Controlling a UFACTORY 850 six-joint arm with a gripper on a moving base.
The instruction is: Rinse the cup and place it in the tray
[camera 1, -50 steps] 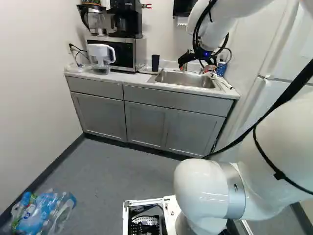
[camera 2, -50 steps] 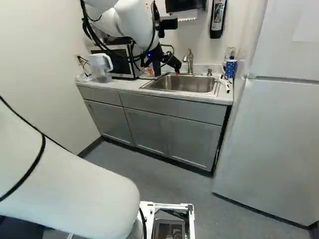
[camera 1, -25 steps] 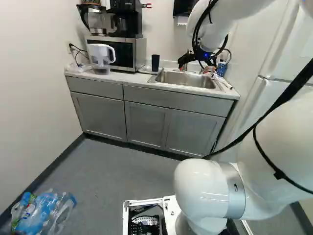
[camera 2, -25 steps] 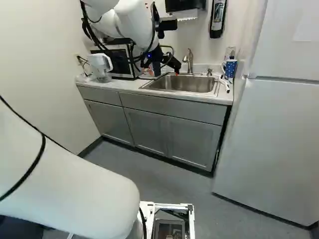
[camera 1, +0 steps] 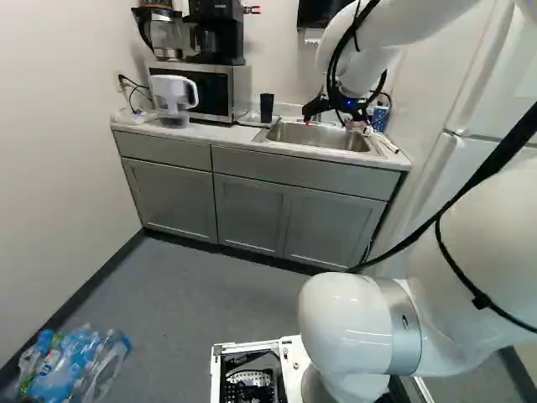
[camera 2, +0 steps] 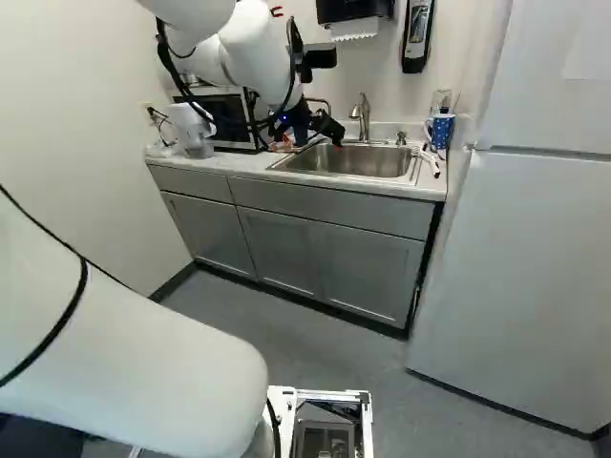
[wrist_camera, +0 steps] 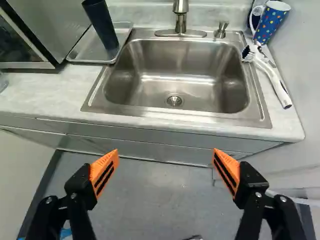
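My gripper (camera 1: 312,114) hangs over the sink area in the left base view. In the wrist view the gripper (wrist_camera: 165,151) is open, its orange-padded fingers wide apart with nothing between them. Ahead of it lies the steel sink (wrist_camera: 175,75), its basin holding no cup. A dark cup (wrist_camera: 101,25) stands upright on the metal tray (wrist_camera: 80,54), beside the sink on the microwave side. On the sink's other side is a blue dotted cup (wrist_camera: 271,22), with a dark thing partly hidden behind it.
The faucet (wrist_camera: 180,20) rises behind the basin, with a small fitting beside it. A white-handled brush (wrist_camera: 270,75) lies at the sink's edge. A microwave (camera 1: 197,88) and a pitcher (camera 1: 174,99) stand on the counter; a fridge (camera 2: 535,267) flanks it. Bottles (camera 1: 75,365) lie on the floor.
In both base views my arm's wrist has shifted slightly down and toward the microwave side. The base has stayed put, and the dark cup stands where it was.
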